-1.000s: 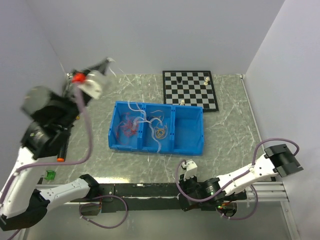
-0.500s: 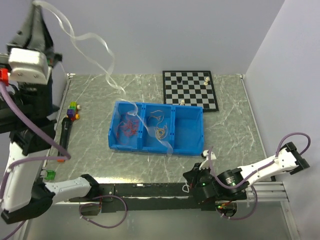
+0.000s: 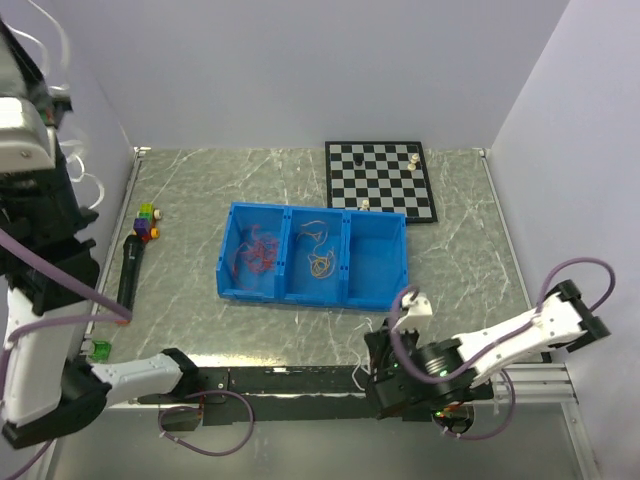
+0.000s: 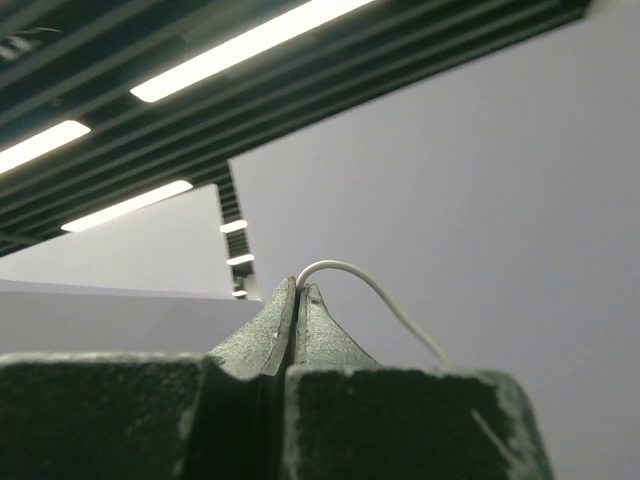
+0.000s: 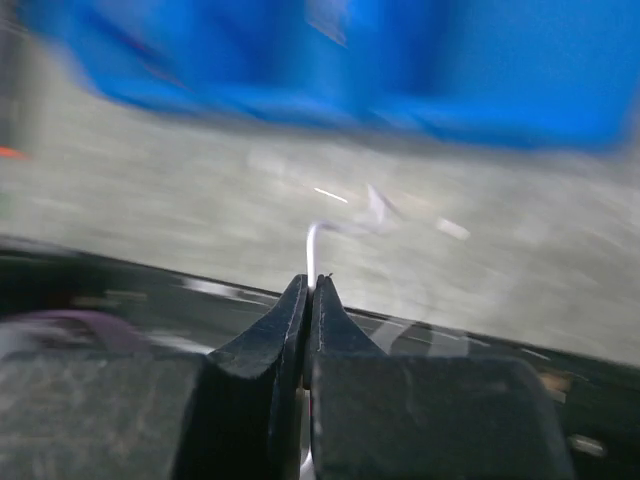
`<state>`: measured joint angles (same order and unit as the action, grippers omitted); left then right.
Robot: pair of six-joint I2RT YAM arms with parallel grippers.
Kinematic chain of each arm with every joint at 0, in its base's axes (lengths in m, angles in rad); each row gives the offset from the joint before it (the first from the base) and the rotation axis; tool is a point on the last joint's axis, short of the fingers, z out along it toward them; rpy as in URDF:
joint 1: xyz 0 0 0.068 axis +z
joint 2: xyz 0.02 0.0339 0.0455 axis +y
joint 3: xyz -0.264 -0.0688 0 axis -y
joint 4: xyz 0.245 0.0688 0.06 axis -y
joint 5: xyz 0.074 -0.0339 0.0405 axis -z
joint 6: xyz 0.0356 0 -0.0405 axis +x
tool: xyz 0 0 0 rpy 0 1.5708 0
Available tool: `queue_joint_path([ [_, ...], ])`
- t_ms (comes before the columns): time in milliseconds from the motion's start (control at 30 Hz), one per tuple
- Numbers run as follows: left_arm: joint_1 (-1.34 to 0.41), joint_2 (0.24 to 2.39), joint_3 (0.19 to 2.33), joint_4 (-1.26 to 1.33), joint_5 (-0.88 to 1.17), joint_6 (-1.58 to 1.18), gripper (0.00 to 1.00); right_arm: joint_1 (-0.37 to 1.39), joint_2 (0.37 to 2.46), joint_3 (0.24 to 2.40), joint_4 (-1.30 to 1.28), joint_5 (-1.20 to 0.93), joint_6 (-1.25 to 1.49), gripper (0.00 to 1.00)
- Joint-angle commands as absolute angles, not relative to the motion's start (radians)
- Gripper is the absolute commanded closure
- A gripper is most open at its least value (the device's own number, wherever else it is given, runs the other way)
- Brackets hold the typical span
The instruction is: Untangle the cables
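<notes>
The left tool (image 4: 298,290) is pinching a white cable (image 4: 372,292) high over the tabletop (image 3: 200,200); the right tool (image 5: 308,285) is clamping a white strand (image 5: 312,240) low beside the blue bin (image 3: 375,262). Red cables (image 3: 258,252) and yellow cables (image 3: 320,264) are lying in its left and middle compartments, seemingly awaiting separation

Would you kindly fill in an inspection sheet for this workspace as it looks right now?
Surface: grey-green marbled table.
Job's things: red-pink wires in the blue bin's left compartment; yellow wires in the middle one; right one empty.
Clutter: chessboard with pieces, coloured blocks, black stick-like tool.
Grippers: both shut on white wire; left gripper high up, right gripper low near the table's front edge.
Cables: purple hoses along both arms.
Surroundings: plain pale walls; ceiling lights overhead.
</notes>
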<state>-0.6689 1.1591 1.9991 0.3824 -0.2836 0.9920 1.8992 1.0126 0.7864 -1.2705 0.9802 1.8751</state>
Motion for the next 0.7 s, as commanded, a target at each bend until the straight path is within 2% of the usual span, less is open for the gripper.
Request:
queue_joint_path([
  [0, -0.667, 1.075, 1.884, 0.184, -0.230, 0.895, 0.99, 1.866, 0.939, 1.095, -1.416, 1.271, 1.612, 1.00],
  [100, -0.667, 1.034, 1.835, 0.072, -0.170, 0.819, 0.99, 1.757, 0.884, 1.202, -1.132, 1.322, 1.108, 1.00],
  [167, -0.666, 0.996, 1.789, 0.005, -0.109, 0.798, 0.99, 1.666, 0.807, 1.162, -0.760, 1.274, 0.565, 1.00],
  [233, -0.667, 0.959, 1.750, -0.071, -0.048, 0.772, 0.99, 1.590, 0.706, 1.021, -0.195, 1.165, 0.148, 1.00],
  [267, -0.667, 0.947, 1.741, -0.112, -0.013, 0.759, 0.99, 1.560, 0.669, 0.985, -0.090, 1.123, 0.044, 1.00],
  [467, -0.666, 0.907, 1.707, -0.259, 0.126, 0.730, 0.98, 1.358, 0.750, 1.104, -0.164, 0.953, 0.011, 1.00],
  [667, -0.666, 0.879, 1.661, -0.276, 0.150, 0.719, 0.99, 1.203, 0.844, 1.155, -0.195, 0.812, 0.018, 1.00],
])
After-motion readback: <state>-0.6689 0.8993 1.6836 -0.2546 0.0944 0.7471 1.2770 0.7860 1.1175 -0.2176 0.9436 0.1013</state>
